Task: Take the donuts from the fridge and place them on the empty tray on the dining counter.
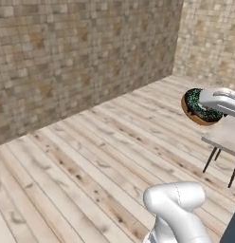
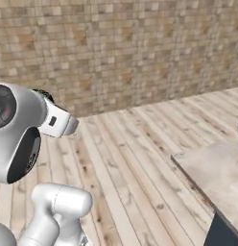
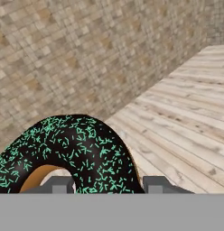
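Hand view: chocolate donut (image 3: 73,153) clamped between the gripper (image 3: 107,184) fingertips.

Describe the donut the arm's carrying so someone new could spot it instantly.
Start at the stone-tile wall and plank floor, then follow the white arm to its gripper, near the counter corner. The donut sits between the fingers, off the floor. It is a tan ring with dark chocolate icing and green sprinkles, the one dark, round thing there.
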Motion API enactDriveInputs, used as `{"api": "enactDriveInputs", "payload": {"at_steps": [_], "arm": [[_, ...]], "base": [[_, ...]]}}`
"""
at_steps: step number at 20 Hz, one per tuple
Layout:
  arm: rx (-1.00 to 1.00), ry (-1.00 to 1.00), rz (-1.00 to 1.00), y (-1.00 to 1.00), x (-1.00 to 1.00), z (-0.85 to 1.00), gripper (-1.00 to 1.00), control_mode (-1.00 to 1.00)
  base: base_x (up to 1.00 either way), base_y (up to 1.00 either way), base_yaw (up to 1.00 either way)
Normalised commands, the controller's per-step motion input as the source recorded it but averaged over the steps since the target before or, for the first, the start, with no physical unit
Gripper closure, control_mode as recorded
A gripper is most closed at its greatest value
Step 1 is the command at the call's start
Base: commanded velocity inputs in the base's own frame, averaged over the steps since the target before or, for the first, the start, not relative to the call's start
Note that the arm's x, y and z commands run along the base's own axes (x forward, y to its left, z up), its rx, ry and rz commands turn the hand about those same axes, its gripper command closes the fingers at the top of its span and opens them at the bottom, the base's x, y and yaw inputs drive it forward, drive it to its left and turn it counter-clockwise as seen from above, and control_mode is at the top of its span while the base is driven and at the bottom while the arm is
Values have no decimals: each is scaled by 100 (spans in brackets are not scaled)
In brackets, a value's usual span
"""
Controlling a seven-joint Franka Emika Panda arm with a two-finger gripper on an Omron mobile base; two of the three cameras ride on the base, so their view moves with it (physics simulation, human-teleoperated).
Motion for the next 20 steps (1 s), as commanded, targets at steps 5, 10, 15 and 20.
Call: {"api": "enactDriveInputs", "payload": {"at_steps": [5, 10, 15, 20], "arm": [[0, 0, 0, 0, 0, 0, 100, 100], [0, 0, 0, 0, 0, 0, 100, 100], [0, 0, 0, 0, 0, 0, 100, 100], [0, 0, 0, 0, 0, 0, 100, 100]], "base": [[17, 19, -98], [46, 54, -89], [72, 99, -43], [78, 100, -30]]}}
